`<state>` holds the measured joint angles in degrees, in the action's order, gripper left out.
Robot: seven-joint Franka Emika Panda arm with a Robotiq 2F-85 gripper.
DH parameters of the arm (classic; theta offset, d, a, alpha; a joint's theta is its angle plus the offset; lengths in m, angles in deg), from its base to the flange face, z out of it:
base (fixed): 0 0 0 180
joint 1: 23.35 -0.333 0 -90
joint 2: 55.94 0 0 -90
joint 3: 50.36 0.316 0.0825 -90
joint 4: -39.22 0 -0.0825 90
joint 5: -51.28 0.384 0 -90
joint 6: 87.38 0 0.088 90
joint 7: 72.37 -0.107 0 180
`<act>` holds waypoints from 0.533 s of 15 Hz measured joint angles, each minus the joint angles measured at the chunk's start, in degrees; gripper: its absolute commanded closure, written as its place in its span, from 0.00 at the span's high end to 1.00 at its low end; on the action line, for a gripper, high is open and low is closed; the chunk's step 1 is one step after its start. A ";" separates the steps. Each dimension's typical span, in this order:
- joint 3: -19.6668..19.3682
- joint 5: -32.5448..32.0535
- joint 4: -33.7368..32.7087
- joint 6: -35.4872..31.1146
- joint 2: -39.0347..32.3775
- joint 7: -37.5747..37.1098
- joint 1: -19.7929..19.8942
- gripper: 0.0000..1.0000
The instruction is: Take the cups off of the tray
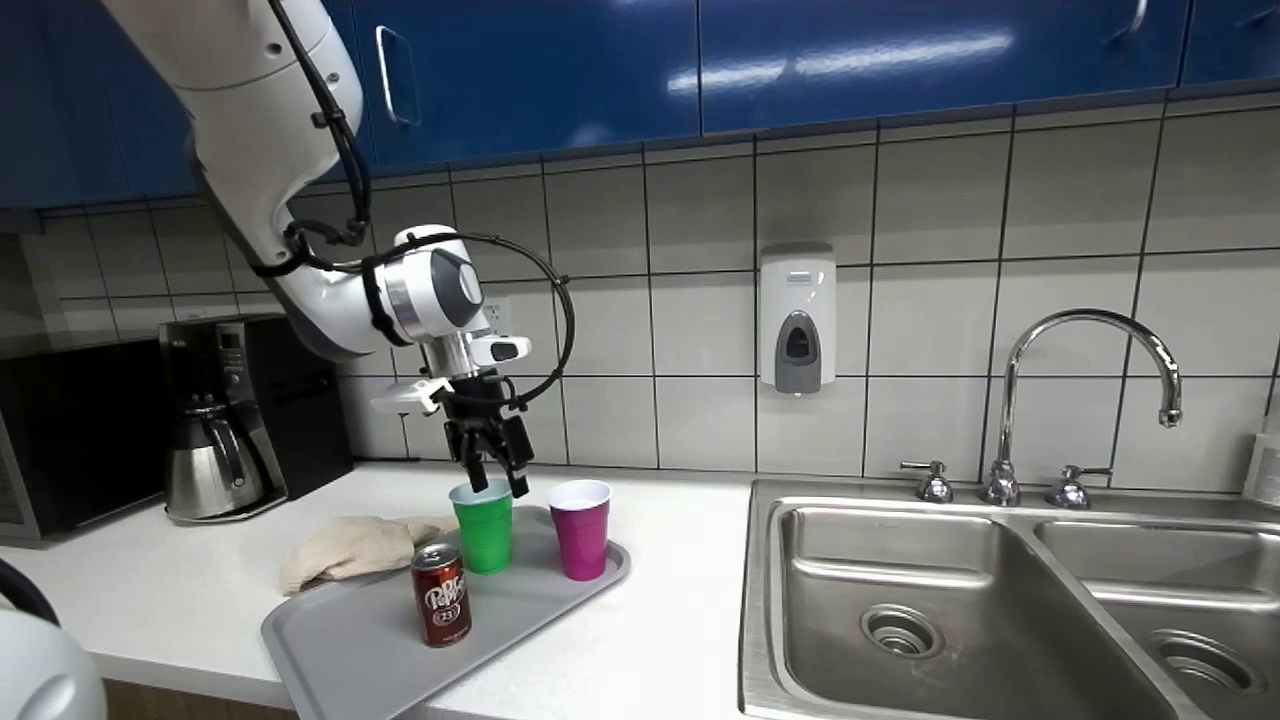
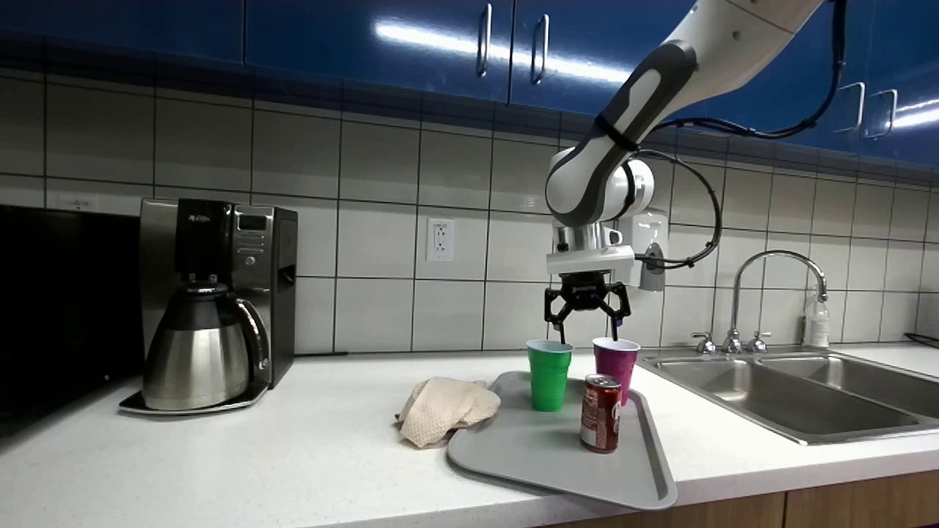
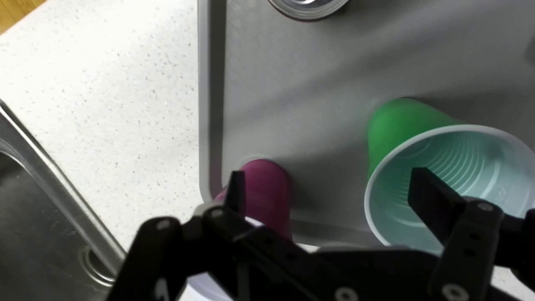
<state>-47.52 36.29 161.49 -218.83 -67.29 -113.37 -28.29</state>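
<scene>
Robot fingers (image 3: pixel 432 198) spread above a green cup (image 1: pixel 485 535) and a pink cup (image 1: pixel 580 540), both on a grey tray (image 2: pixel 524 455)

The black fingers point down, set wide apart with a gap between their tips. In the wrist view, one covers part of the green cup's mouth and the other covers part of the pink cup; whether a tip dips inside the green cup is hard to judge. Both cups stand upright on the tray, side by side and apart. Also upright on the tray, near the cups, is a brown-red soda can (image 1: pixel 442 600). A beige cloth (image 2: pixel 447 411) lies crumpled at the tray's edge, on a white table (image 2: pixel 293 455). Farther off to that side sits a coffee maker (image 2: pixel 253 315); to the opposite side, a steel sink (image 1: pixel 765 600).
</scene>
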 measured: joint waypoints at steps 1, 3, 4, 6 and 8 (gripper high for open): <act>-0.32 -0.08 -0.53 0.00 -0.64 -0.28 -0.38 1.00; -1.02 -0.11 -1.37 0.00 -1.79 -0.70 -1.12 1.00; -1.31 -0.11 -1.70 0.00 -2.28 -0.84 -1.42 1.00; -1.75 -0.11 -2.27 0.00 -3.17 -1.27 -1.91 1.00; -2.15 -0.11 -2.80 -0.01 -4.00 -1.69 -2.44 1.00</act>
<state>-49.67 36.19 158.69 -218.84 -71.29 -115.06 -30.73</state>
